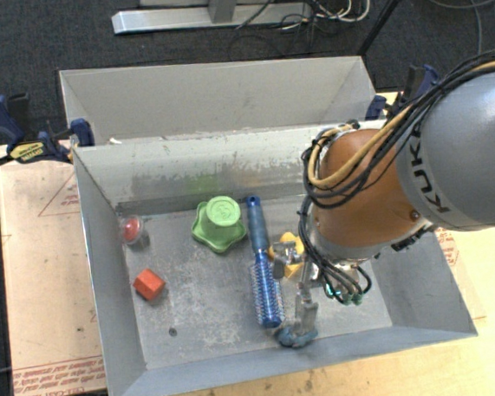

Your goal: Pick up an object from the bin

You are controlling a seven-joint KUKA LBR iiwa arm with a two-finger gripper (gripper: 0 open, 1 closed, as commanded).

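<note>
My gripper (306,316) hangs low near the bin's front wall, right of centre, under the orange wrist cover. Just below its tip lies a small blue-grey thing (293,338), touching or nearly touching it; whether it is gripped I cannot tell. A blue brush (263,274) with a long handle and bristled head lies lengthwise just left of the gripper. A small yellow thing (286,252) sits beside the brush handle, partly hidden by the wrist.
A green round lobed lid (218,223) lies at the back centre, next to the brush handle's end. A red block (150,285) rests at the left, and a small red and clear piece (132,230) in the back left corner. The arm covers the bin's right side.
</note>
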